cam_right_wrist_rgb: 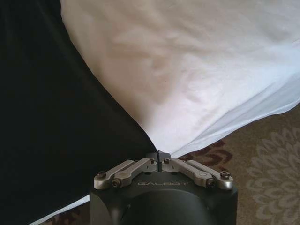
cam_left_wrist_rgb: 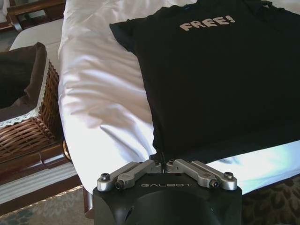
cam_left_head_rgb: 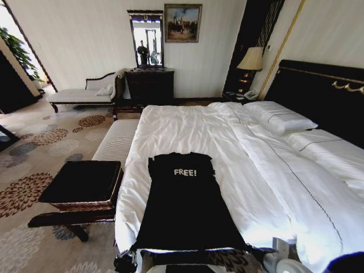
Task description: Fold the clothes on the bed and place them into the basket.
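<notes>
Bed holds T-shirt; both grippers' jaws clamped on hem; basket empty

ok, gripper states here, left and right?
Left gripper: shut on the black T-shirt hem corner.
Right gripper: shut on the T-shirt's other hem corner.

The T-shirt's hem is lying just above the head view's lower edge, and its right sleeve is leaving the left wrist view's edge. The left gripper's fingertips are lying buried in black cloth, as are the right gripper's. The wicker basket is being cut off at the frame edge.
</notes>
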Available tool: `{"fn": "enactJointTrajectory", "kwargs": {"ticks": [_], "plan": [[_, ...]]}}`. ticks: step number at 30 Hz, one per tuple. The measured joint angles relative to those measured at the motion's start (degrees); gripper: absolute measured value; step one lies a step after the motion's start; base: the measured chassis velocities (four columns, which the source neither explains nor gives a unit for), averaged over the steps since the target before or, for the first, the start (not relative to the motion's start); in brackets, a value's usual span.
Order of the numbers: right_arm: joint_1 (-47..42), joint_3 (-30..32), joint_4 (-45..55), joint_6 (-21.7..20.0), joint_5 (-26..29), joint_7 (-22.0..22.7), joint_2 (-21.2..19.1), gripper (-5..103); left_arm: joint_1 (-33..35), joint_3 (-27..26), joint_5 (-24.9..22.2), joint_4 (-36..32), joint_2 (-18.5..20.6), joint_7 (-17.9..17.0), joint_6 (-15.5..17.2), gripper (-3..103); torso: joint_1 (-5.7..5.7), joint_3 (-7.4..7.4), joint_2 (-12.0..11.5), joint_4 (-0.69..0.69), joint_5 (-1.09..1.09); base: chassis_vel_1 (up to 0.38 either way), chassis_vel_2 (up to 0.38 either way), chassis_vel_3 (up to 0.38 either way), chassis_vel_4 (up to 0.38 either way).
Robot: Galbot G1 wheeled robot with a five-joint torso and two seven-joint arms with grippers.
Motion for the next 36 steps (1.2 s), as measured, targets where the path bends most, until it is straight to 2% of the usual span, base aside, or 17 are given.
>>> {"fn": "enactJointTrajectory", "kwargs": {"ticks": [2,8,14,17,18,19,21,22,24,25,27,28,31,33,36], "plan": [[-0.4,-0.1,0.0,0.0,-1.7,0.0,0.0,0,1.1,0.2,0.4,-0.7,-0.1,-0.4,1.6,0,0.00,0.00,0.0,0.00,0.01,0.000,0.000,0.000,0.000],[-0.1,-1.2,-0.9,0.0,-3.7,0.0,0.4,0,1.4,0.7,2.0,0.7,-0.2,-0.2,2.8,0,-0.01,0.00,0.0,0.00,0.01,0.000,0.000,0.000,0.000],[1.5,-3.3,-2.4,0.1,-5.6,-0.3,1.4,0,-2.8,1.3,-0.1,3.0,-0.5,-0.6,3.8,0,0.00,0.01,0.0,0.00,0.00,0.000,0.000,0.000,0.000],[1.7,-4.5,-2.0,0.9,-7.2,0.4,1.9,-3,-4.7,2.2,-1.5,3.4,-1.2,-2.5,5.7,-3,0.00,0.00,0.0,0.00,0.00,0.000,0.000,0.000,0.000],[1.6,-5.0,-1.8,1.0,-7.8,0.8,2.0,2,-5.1,2.5,-2.1,3.4,-1.4,-3.4,6.6,2,0.00,0.00,0.0,0.01,0.01,0.000,0.000,0.000,0.000],[1.6,-5.0,-1.8,1.0,-7.8,0.8,2.0,2,-5.1,2.5,-2.1,3.4,-1.4,-3.4,6.6,2,0.00,0.00,0.0,0.01,0.01,0.000,0.000,0.000,0.000],[1.5,-5.4,-1.7,1.0,-8.3,1.2,2.1,13,-5.3,2.9,-2.3,3.2,-1.4,-3.5,7.0,13,0.00,0.00,0.0,0.00,0.00,0.000,0.000,0.000,0.000],[1.5,-5.4,-1.7,1.0,-8.3,1.2,2.1,13,-5.3,2.9,-2.3,3.2,-1.4,-3.5,7.0,13,0.00,0.00,0.0,0.00,0.00,0.000,0.000,0.000,0.000],[1.3,-5.3,-1.8,1.0,-8.5,1.5,2.0,24,-4.9,2.7,-1.6,3.2,-0.9,-3.3,7.0,23,0.00,0.00,0.0,0.00,0.01,0.000,0.000,0.000,0.000],[1.2,-5.1,-1.9,1.0,-8.5,1.6,2.0,24,-4.7,2.5,-1.3,3.2,-0.7,-3.2,6.9,23,0.00,0.00,0.0,0.00,0.01,0.000,0.000,0.000,0.000],[1.1,-4.6,-1.9,1.0,-8.3,1.7,1.9,34,-4.6,2.2,-1.0,3.2,-0.6,-2.9,6.5,34,0.00,0.00,0.0,0.01,0.01,0.000,0.000,0.000,0.000],[1.1,-4.6,-1.9,1.0,-8.3,1.7,1.9,34,-4.6,2.2,-1.0,3.2,-0.6,-2.9,6.5,34,0.00,0.00,0.0,0.01,0.01,0.000,0.000,0.000,0.000],[0.8,-3.9,-0.8,1.0,-7.6,1.9,2.2,51,-5.6,1.8,-1.4,3.1,-1.1,-3.6,6.0,50,0.00,0.00,0.0,0.01,0.00,0.000,0.000,0.000,0.000],[0.6,-3.9,-0.3,1.0,-7.5,2.0,2.5,51,-5.9,1.8,-1.7,3.1,-1.3,-3.9,5.8,50,0.00,0.00,0.0,0.00,0.00,0.000,0.000,0.000,0.000],[0.1,-3.9,0.5,1.4,-7.9,2.1,3.2,67,-6.1,1.5,-2.2,3.1,-1.3,-4.2,5.0,67,0.00,0.00,0.0,0.00,0.01,0.000,0.000,0.000,0.000]]}}
